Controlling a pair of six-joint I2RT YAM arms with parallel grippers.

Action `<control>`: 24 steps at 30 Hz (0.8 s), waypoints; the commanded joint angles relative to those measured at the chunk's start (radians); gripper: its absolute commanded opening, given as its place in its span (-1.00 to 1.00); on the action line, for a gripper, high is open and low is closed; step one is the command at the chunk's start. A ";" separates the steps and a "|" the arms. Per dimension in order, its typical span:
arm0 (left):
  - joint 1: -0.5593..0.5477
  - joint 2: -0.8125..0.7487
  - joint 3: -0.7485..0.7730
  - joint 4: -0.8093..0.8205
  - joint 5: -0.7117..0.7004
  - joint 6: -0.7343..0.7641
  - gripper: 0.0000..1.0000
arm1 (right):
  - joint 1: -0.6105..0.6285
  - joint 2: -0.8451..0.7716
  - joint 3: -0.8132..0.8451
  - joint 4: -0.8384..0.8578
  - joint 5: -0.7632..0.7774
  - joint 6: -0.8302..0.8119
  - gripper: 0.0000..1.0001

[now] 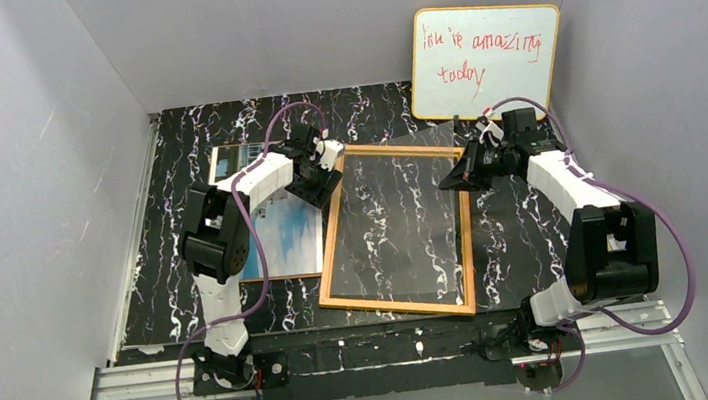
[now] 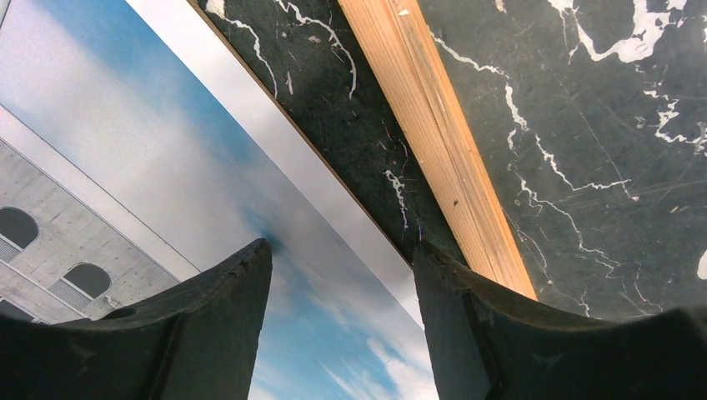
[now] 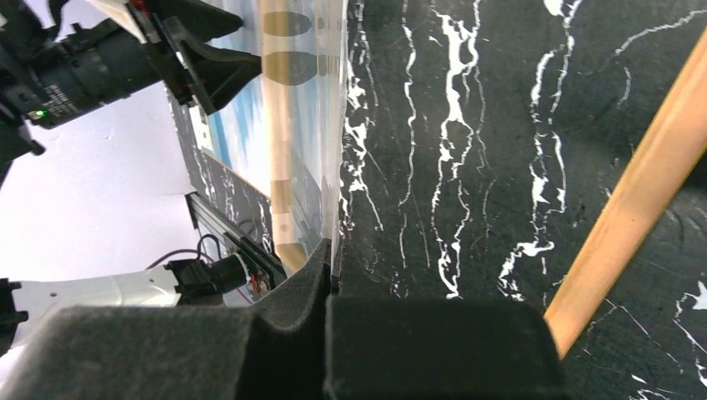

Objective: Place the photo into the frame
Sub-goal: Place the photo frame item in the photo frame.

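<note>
From high behind the near edge the top view looks down on the whole table (image 1: pixel 526 241), while both wrist views sit close above it, the right one facing left, all sharing the wooden rim of the frame (image 1: pixel 335 227).

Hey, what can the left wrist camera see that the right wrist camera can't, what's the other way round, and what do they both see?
Only the left wrist view shows the grey building with arched windows printed on the photo. Only the right wrist view shows the right tool shut on the edge of the clear pane. Both show a wooden side of the frame, the black marbled table, the photo's blue sky and the open left tool.
</note>
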 commanded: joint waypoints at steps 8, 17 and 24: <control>-0.003 0.015 -0.019 -0.064 0.027 -0.002 0.21 | -0.005 0.042 0.030 -0.102 0.076 -0.077 -0.97; -0.003 0.016 -0.020 -0.065 0.028 0.002 0.20 | -0.005 0.047 0.029 -0.115 0.085 -0.080 -0.97; -0.004 0.019 -0.017 -0.064 0.032 0.001 0.21 | -0.005 0.043 0.038 -0.124 0.109 -0.081 -0.97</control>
